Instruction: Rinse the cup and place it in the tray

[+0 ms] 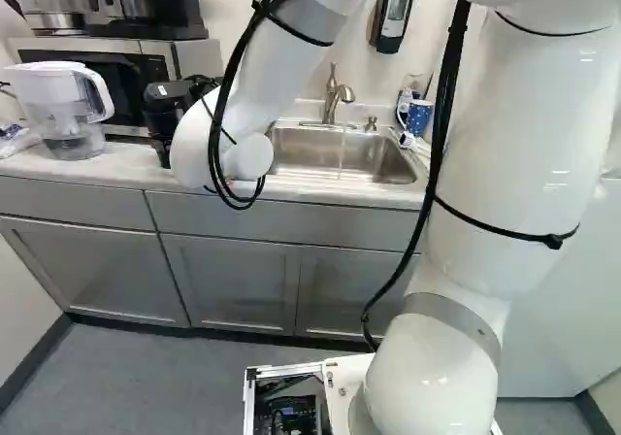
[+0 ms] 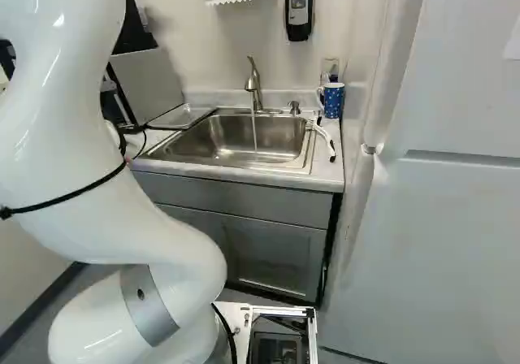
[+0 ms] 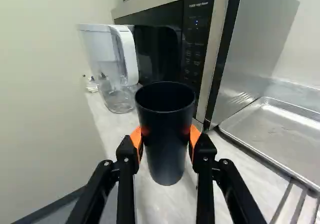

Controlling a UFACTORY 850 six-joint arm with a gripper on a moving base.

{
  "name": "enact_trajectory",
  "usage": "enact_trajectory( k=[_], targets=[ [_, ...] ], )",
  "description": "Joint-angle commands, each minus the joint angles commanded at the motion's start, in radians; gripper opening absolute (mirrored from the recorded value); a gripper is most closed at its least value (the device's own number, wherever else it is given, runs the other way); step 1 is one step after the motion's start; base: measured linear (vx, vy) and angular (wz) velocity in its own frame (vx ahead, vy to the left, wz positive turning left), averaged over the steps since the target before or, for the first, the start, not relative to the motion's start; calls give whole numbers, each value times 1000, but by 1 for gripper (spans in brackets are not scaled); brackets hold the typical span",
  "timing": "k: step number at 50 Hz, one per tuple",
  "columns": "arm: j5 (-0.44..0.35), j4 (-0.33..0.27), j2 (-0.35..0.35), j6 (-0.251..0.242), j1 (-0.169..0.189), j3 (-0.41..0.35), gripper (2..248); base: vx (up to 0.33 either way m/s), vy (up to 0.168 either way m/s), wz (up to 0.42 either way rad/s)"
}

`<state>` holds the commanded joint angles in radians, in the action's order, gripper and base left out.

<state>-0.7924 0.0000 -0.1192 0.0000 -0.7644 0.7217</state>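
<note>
Cup point(image 3: 166, 144): mouth up, between the orange pads of the gripper point(image 1: 167, 124). Fingers parted to cup width, pads gripping both sides. Microwave point(image 3: 197, 49) ahead; pitcher point(image 3: 125, 56) ahead to one side, tray point(image 3: 277, 134) to the other.

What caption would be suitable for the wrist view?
The end effector holds a dark cup between its orange pads, with a microwave, a pitcher and a metal tray beyond.

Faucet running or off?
Running: the right base view shows a thin stream of water falling from the faucet into the sink.
</note>
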Motion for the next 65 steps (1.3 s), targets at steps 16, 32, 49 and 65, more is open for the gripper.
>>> enact_trajectory(
  k=[16,32,49,65],
  targets=[
    [0,0,0,0,0,0,111,0,0,0],
    [0,0,40,0,14,-21,111,0,0,0],
    [0,0,124,0,53,-70,111,0,0,0],
    [20,0,181,0,103,-90,111,0,0,0]
  ],
)
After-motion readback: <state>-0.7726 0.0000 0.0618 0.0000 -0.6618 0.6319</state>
